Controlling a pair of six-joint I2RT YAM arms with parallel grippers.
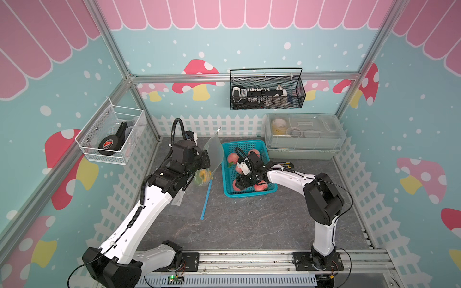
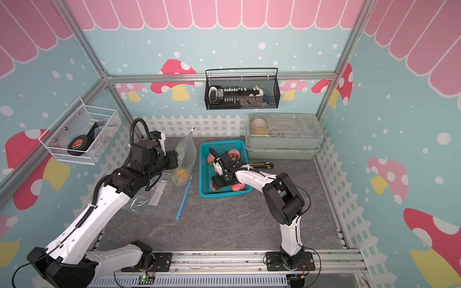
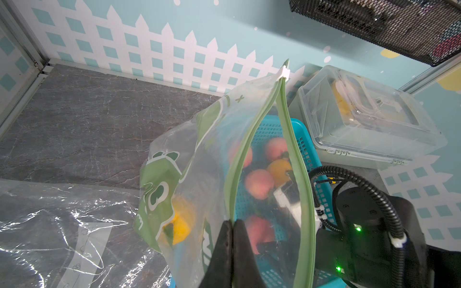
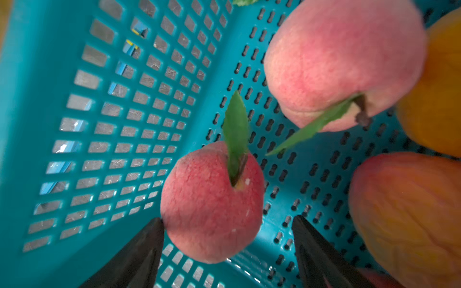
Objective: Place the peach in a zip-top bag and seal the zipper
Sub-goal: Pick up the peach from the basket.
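Observation:
My left gripper is shut on one lip of the zip-top bag, a clear bag with green print and a green zipper strip. It holds the bag upright with the mouth gaping, and a yellow fruit lies at the bottom. My right gripper is down inside the teal basket and open. A pink peach with a green leaf sits between the jaws, against one finger and apart from the other. In both top views the gripper body hides part of that peach.
More peaches and an orange fruit lie in the basket. A clear lidded box stands behind it, with a utility knife beside it. A blue strip and a clear plastic sheet lie on the table.

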